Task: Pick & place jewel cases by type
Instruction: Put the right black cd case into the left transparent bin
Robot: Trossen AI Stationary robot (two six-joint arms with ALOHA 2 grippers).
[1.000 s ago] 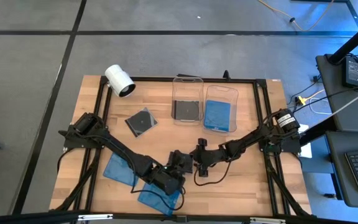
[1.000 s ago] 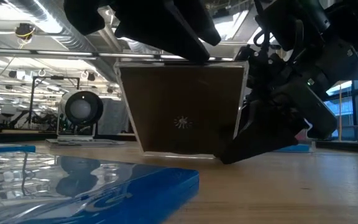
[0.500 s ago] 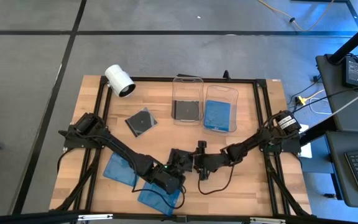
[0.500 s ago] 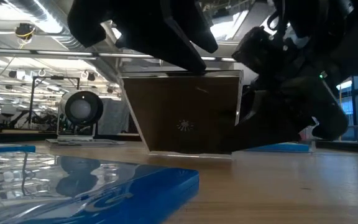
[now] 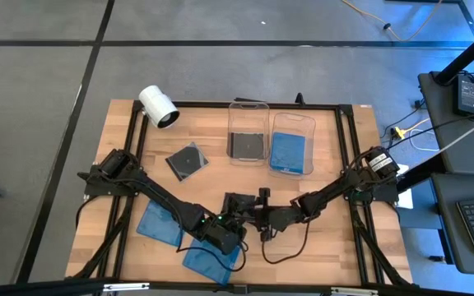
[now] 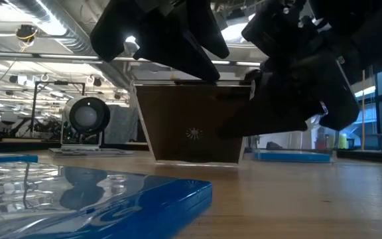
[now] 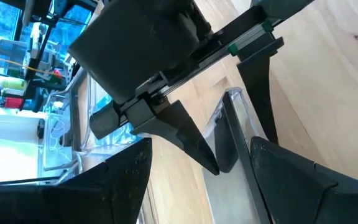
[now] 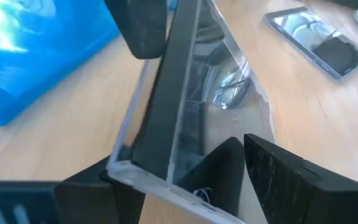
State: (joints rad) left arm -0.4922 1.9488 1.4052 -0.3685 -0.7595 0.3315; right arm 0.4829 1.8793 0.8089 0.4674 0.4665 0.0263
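A dark jewel case (image 6: 191, 123) stands on its lower edge (image 6: 194, 161) on the table, near the middle, with its top tipped toward the near edge. My left gripper (image 5: 234, 220) is open and comes at the case's top edge from above. My right gripper (image 5: 260, 216) is open at the case's right side, and the case passes between its fingers (image 8: 272, 180). Two blue jewel cases (image 5: 159, 222) (image 5: 209, 261) lie flat at the near left. A dark case with a disc (image 5: 188, 160) lies farther back. My left gripper touches the case's top edge (image 6: 204, 81) with one finger (image 8: 138, 28), which comes slanting down from above; the other finger stands clear on the far side of the case. My right gripper straddles the case's right edge (image 7: 232, 130) from the table's right, fingers slanting down. One finger (image 6: 244, 123) lies against a face of the case; the case rests tilted with its lower edge on the table.
Two clear tubs stand at the back: one (image 5: 248, 131) holds a dark case, the other (image 5: 292, 141) a blue one. A white cylinder (image 5: 159, 107) lies at the far left corner. The table's near right part is bare wood.
My right gripper has risen and rolled. Its finger was low at the case's bottom right corner and now lies higher across the case's right side. The case has tipped back toward upright, while its lower edge stayed on the table.
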